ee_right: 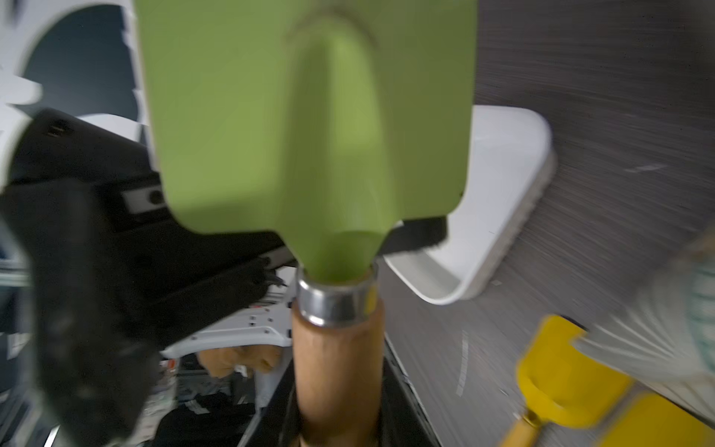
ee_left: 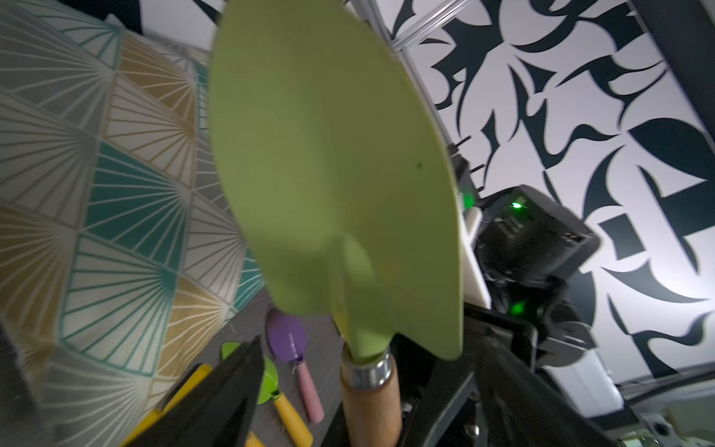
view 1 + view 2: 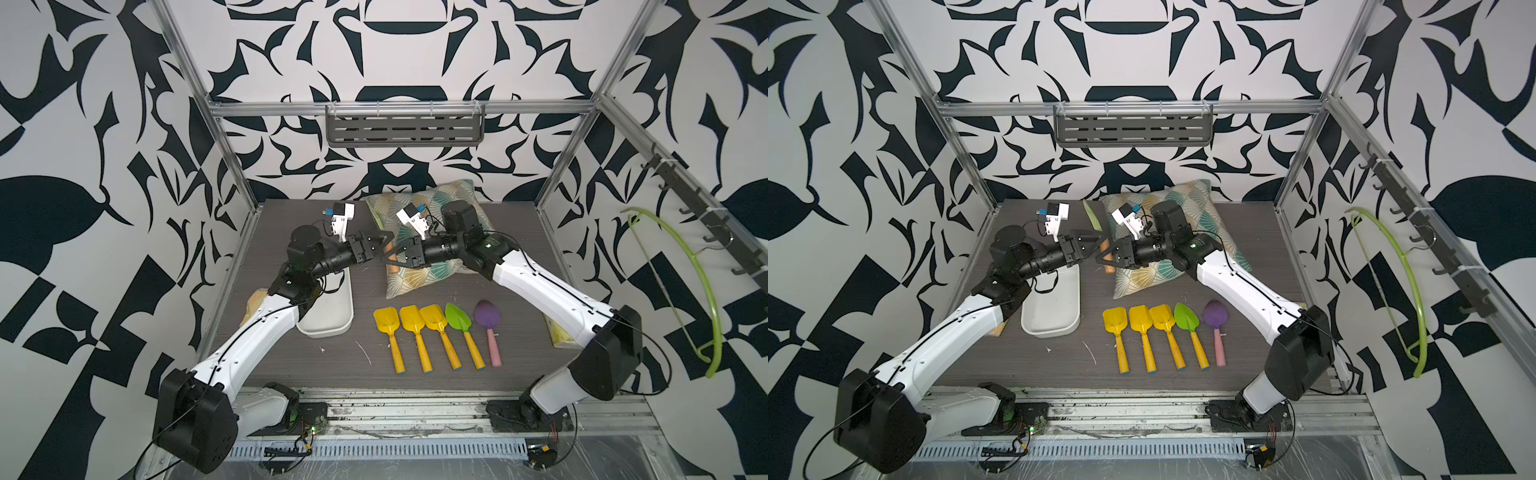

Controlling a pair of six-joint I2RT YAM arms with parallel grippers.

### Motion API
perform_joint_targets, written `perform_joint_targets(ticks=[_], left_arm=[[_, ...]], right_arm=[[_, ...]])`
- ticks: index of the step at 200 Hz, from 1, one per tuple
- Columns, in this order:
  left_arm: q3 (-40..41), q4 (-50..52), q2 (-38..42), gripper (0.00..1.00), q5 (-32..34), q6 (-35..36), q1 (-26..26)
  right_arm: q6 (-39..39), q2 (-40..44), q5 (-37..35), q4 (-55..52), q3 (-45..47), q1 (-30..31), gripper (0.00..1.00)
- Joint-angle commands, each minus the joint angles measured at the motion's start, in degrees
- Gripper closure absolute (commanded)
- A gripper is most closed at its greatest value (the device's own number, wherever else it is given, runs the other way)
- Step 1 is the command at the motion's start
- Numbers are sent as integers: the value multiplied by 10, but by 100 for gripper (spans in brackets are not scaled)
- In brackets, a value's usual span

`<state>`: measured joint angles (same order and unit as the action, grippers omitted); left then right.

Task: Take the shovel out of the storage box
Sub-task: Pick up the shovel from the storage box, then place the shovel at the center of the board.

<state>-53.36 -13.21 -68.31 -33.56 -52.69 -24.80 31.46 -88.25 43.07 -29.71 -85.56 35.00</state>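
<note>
Shovel [image 3: 1092, 217] is held aloft, just right of storage box [image 3: 1054, 331] and clear of it. The handle is clamped by right gripper [image 3: 1105, 258], long axis near-far, blade far. Left gripper [image 3: 1096, 245] is spread wide about the handle, gripping nothing.

Looking steeply down from high over the front edge of the table [image 3: 332, 361] [image 3: 1067, 365] in both top views, sharing everything; riding each wrist, staring along the shovel [image 2: 332, 174] [image 1: 309, 116] very close.
</note>
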Motion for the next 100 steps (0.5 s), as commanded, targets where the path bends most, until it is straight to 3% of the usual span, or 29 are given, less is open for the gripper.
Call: perform_joint_targets(ticks=[1,14,26,65,100], left_arm=[[-42,130,16,1,63,102,0],[-46,149,15,1,70,113,8],[-49,160,13,1,75,120,11],[-74,217,-6,1,89,169,15],[-94,245,-21,1,104,216,19]], right_arm=[[-105,46,-259,-340,-85,-6,100],[-95,50,-393,-472,-100,-5,100],[-78,67,-457,-541,-84,-4,100],[8,143,-552,-643,33,-5,100],[25,131,-585,-656,142,-38,100]])
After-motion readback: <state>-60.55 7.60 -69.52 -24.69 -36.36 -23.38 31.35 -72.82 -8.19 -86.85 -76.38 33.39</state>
